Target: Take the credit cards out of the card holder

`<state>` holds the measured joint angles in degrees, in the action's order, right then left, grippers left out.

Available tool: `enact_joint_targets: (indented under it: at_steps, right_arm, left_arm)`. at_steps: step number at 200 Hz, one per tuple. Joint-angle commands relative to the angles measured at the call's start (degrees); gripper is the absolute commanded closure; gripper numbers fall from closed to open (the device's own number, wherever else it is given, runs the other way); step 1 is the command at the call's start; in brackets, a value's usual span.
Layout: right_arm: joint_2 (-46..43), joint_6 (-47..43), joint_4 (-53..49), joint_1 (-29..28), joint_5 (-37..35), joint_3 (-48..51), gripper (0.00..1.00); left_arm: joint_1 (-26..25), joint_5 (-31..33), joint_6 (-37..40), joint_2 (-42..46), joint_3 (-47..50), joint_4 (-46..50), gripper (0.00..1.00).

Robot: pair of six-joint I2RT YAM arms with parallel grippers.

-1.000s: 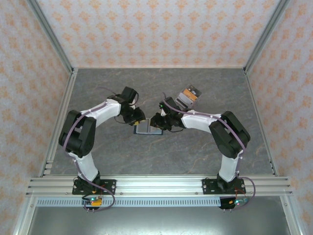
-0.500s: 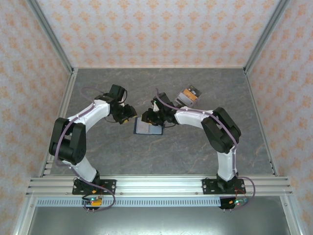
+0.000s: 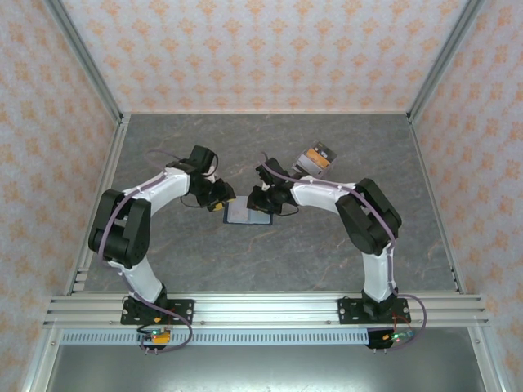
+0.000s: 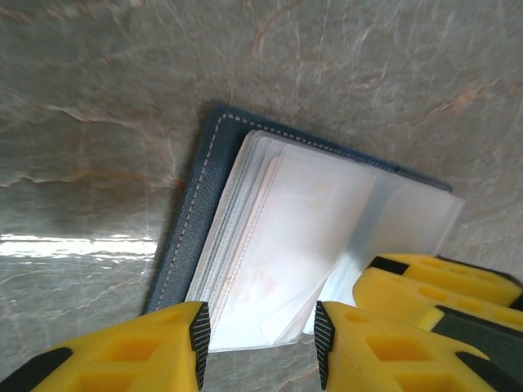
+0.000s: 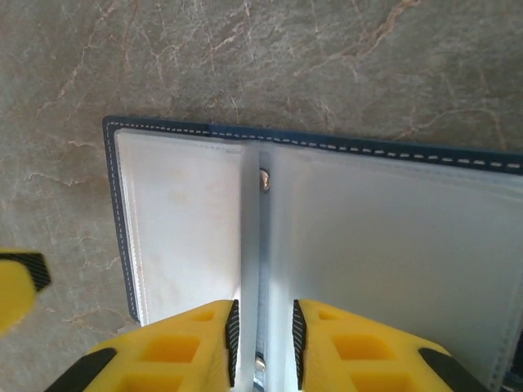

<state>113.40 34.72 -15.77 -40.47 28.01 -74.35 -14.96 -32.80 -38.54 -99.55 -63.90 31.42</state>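
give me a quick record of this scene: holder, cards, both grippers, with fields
card holder: lying open on the table, clear sleeves facing up
credit cards: loose fanned pile, beyond and right of the holder, apart from it
left gripper: open, above the sleeves' edge
right gripper: fingers close together, over the holder's spine; grip unclear

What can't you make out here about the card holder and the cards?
1. Whether any cards are in the card holder: both wrist views, the frosted sleeves hide them.
2. Whether the right end effector pinches a sleeve: right wrist view, the bottom edge cuts off the contact.
3. How many loose cards lie in the pile: top view, too small.
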Motion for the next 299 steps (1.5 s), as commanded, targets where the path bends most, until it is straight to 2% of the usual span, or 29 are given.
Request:
enact_joint_targets:
  at_steps: [1,55,80,108,138,165,299]
  right_arm:
    - [1.8,-2.6,-5.2,-0.7,-2.9,-3.3,0.73]
    - [5.0,-5.4,-12.3,-2.4,-8.3,-7.7,0.68]
    - [6.8,-6.2,-15.4,-3.3,-11.3,-9.7,0.67]
    - [8.2,-6.6,-18.1,-3.6,-14.4,-10.7,0.7]
    - [9.3,-6.6,-19.7,-3.6,-16.7,-10.8,0.75]
    - [10.5,-6.5,-20.4,-3.6,-17.4,-11.1,0.79]
    - [11.7,-6.2,-19.7,-3.6,-16.6,-11.0,0.8]
  left_arm:
    - [-0.8,-0.8,0.6,-1.6,-1.0,-0.6,0.59]
    - [-1.3,-0.8,0.6,-3.9,-0.9,-1.3,0.59]
    - [-1.4,-0.8,0.5,-4.3,-0.7,-1.5,0.64]
    - [-1.4,-0.9,0.5,-4.4,-0.5,-1.6,0.69]
    - [-1.4,-0.9,0.6,-4.6,-0.5,-1.7,0.69]
    - [-1.4,-1.7,0.8,-5.2,-0.5,-1.9,0.69]
    - [-3.5,-2.9,3.7,-7.9,-2.8,0.2,0.67]
